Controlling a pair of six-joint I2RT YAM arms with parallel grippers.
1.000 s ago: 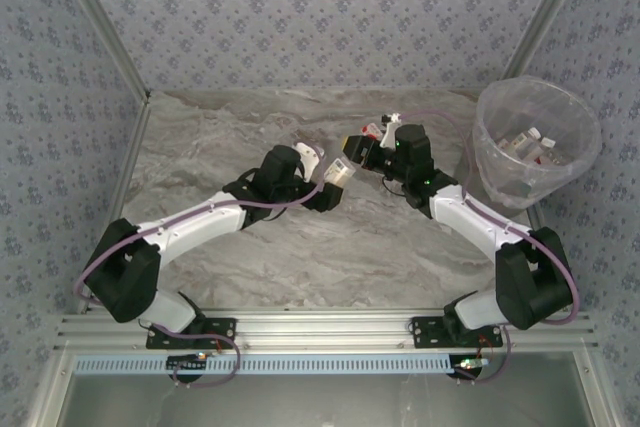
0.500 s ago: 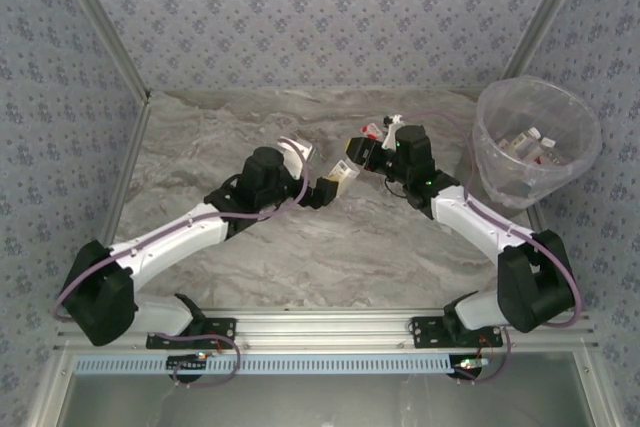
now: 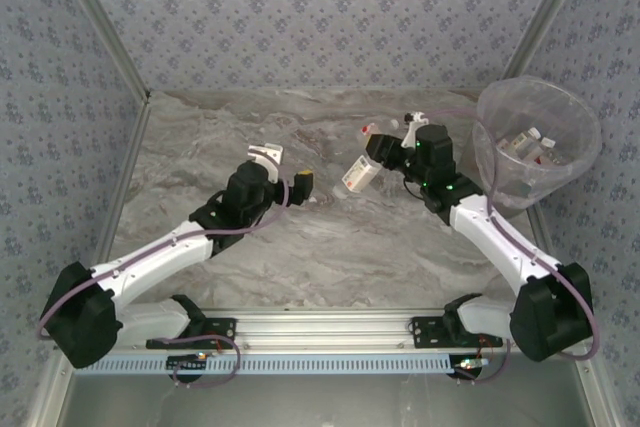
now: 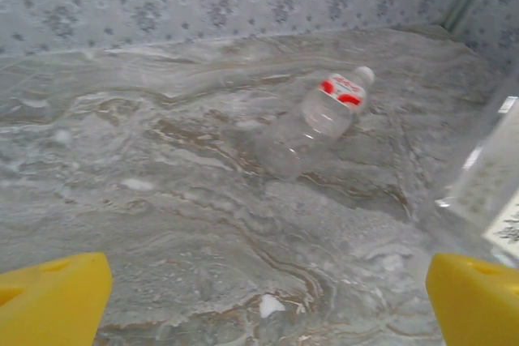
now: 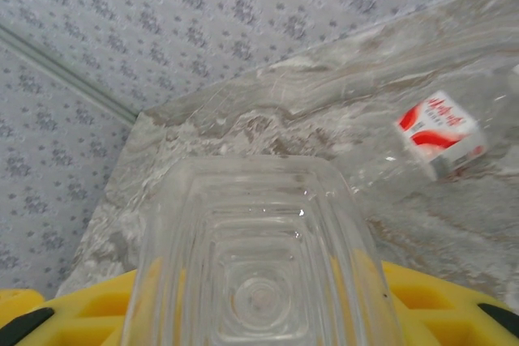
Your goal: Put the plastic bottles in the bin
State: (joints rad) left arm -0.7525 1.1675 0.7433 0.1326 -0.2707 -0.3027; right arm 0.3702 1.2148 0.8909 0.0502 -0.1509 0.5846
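Since the earlier frame our left arm has drawn back toward the near left of the counter [image 3: 200, 147]. Its left fingers [image 4: 57, 297] no longer meet the clear bottle [image 3: 360, 173] that both arms were holding, and that bottle has shifted a little rightward with the right arm. We read this as a handover just finished.

Our left fingers stand spread wide with nothing between them. Our right fingers [image 5: 438, 305] pinch the clear bottle on their own, its ridged end facing the wrist camera. They hold it above the counter, between the two arms and well short of the bin [image 3: 505, 182]. The bin stands at the far right corner with several bottles [image 3: 530, 144] already inside. One loose bottle [image 4: 320, 119], clear with a red-and-white label and a white cap, lies on its side on the counter toward the back, near the right arm.

The step in hand, as we judge it, is the carry. Next we need to swing the right arm rightward and raise the clear bottle enough to clear the bin's rim. We then bring it over the opening, and only then part the fingers. The rim is tall next to the bottle, so a low path risks knocking the bin. After that the loose bottle is left to fetch, and our spread left fingers already face it.
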